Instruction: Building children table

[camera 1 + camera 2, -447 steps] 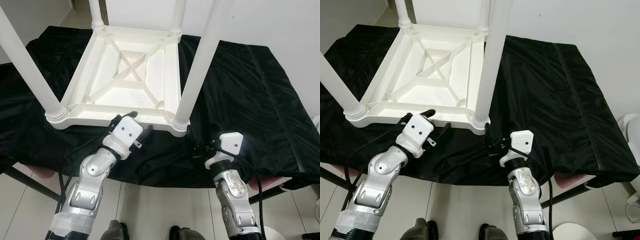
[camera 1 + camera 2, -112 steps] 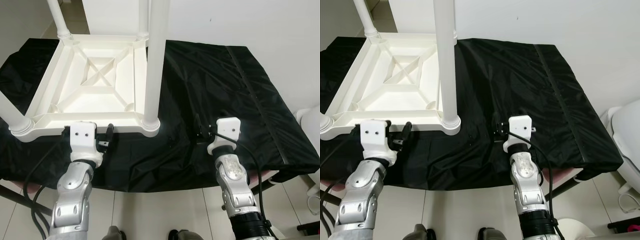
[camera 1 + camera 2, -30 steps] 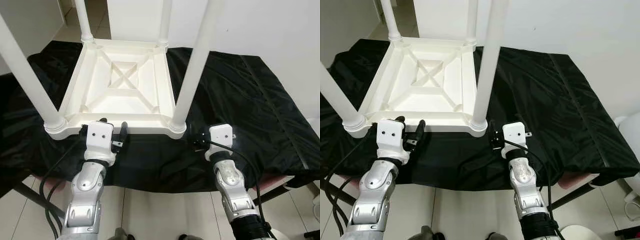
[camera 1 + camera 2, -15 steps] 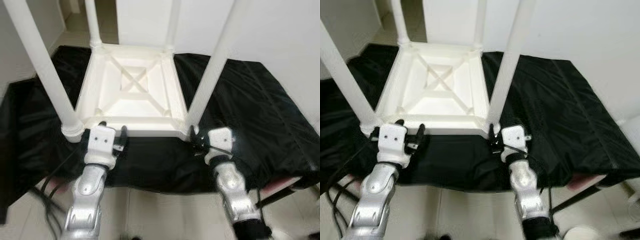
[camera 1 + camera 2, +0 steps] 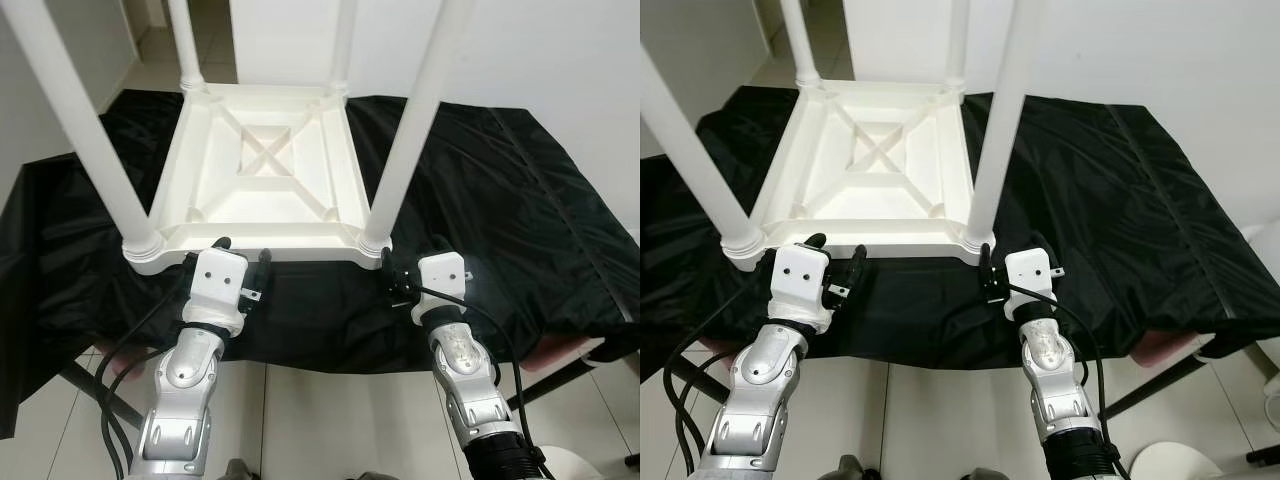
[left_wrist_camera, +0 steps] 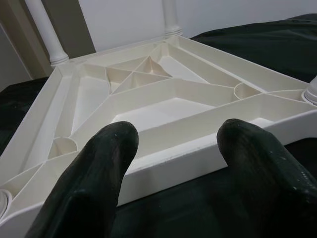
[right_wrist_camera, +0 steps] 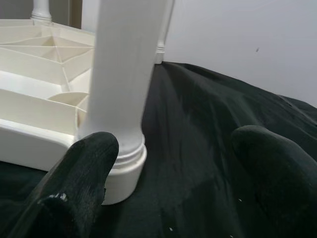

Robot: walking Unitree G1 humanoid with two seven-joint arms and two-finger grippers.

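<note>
A white children's table (image 5: 265,175) lies upside down on a black cloth, its four legs pointing up. My left gripper (image 5: 243,249) is open at the middle of the table's near rim (image 6: 198,148), one finger on either side of my view of it, holding nothing. My right gripper (image 7: 173,148) is open too, right by the foot of the near right leg (image 5: 410,130). In the right wrist view the leg (image 7: 121,74) stands just beyond one fingertip (image 7: 84,168). The near left leg (image 5: 85,120) rises at the left.
The black cloth (image 5: 500,180) covers a low surface and hangs over its front edge. A white wall stands behind. Pale floor tiles (image 5: 330,410) lie below me, with a pink edge (image 5: 565,350) and a dark frame bar (image 5: 1145,385) under the cloth at the right.
The whole view has shifted and sharpened as the camera moved. Both grippers stay open at the table's near rim, the right one a little closer to the near right leg.
</note>
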